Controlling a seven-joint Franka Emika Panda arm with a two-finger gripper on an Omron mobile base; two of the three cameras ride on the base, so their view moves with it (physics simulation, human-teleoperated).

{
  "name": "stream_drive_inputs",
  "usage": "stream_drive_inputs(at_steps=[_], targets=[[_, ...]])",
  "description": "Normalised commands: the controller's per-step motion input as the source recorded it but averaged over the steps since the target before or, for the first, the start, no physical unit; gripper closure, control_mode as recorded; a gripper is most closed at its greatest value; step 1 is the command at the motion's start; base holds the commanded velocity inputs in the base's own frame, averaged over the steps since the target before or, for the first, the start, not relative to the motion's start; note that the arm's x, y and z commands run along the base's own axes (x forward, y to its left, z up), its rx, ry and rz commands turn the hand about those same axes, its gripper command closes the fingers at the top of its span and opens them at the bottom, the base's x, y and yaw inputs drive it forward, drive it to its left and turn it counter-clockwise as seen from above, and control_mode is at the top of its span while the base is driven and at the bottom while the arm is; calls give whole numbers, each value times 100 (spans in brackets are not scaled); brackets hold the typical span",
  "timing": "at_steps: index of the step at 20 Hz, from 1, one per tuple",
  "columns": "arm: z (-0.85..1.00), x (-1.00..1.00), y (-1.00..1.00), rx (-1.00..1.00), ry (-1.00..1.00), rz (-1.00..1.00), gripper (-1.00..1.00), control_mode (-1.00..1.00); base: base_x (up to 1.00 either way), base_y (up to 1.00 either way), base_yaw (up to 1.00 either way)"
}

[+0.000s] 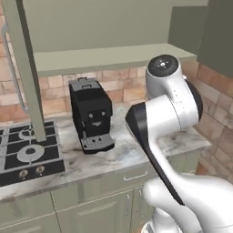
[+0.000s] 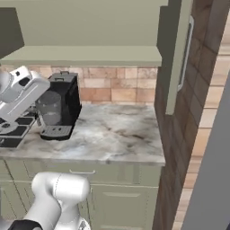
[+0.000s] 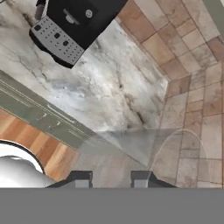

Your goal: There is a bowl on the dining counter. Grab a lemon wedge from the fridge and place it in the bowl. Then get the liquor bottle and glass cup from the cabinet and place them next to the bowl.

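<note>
Seemingly gripper clasps empty glass cup.

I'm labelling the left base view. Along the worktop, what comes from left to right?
Black gas hob with grey rings → boxy black coffee machine → bare grey-veined marble worktop → white robot arm with dark joints.

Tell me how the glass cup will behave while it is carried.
The glass cup looks smooth and clear, so it may slip in the gripper. It is probably light and rigid. It would likely crack if it struck the marble counter.
</note>
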Motion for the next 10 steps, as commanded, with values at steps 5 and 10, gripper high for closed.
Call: stream_drive_inputs(at_steps=[5,10], targets=[[0,0,0,0,0,0,100,100,-94,12,62],[0,0,0,0,0,0,100,100,-63,29,87]])
